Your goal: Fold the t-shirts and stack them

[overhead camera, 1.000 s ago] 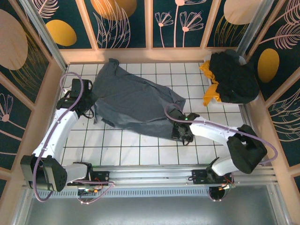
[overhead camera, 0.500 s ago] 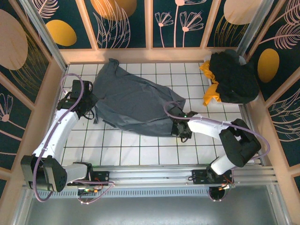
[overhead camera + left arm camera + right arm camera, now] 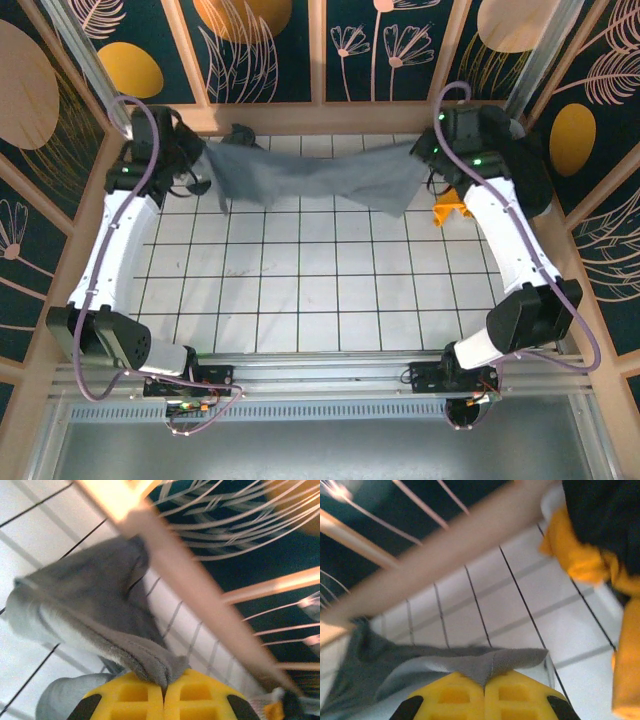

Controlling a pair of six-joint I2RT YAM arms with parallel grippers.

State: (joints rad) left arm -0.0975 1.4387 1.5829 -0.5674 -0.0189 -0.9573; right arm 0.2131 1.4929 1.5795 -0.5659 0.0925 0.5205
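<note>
The slate grey-blue t-shirt (image 3: pixel 310 175) hangs stretched between both arms above the back of the tiled table. My left gripper (image 3: pixel 197 158) is shut on its left end; in the left wrist view the cloth (image 3: pixel 95 605) is pinched between the yellow fingers (image 3: pixel 130 700). At the other end, my right gripper (image 3: pixel 422 158) is shut on the shirt's right edge, and the grey cloth (image 3: pixel 485 662) shows clamped between its yellow fingers (image 3: pixel 515 697). The black t-shirt (image 3: pixel 500 165) and the yellow-orange t-shirt (image 3: pixel 450 210) lie heaped at the back right.
Wooden-framed patterned walls (image 3: pixel 320 105) close in the table at the back and sides. White tiled floor (image 3: pixel 320 290) spreads in front of the hanging shirt. A metal rail (image 3: pixel 320 375) runs along the near edge by the arm bases.
Both arms swung to the back corners. The grey-blue shirt, lying flat before, was lifted and now hangs stretched between the two grippers.
</note>
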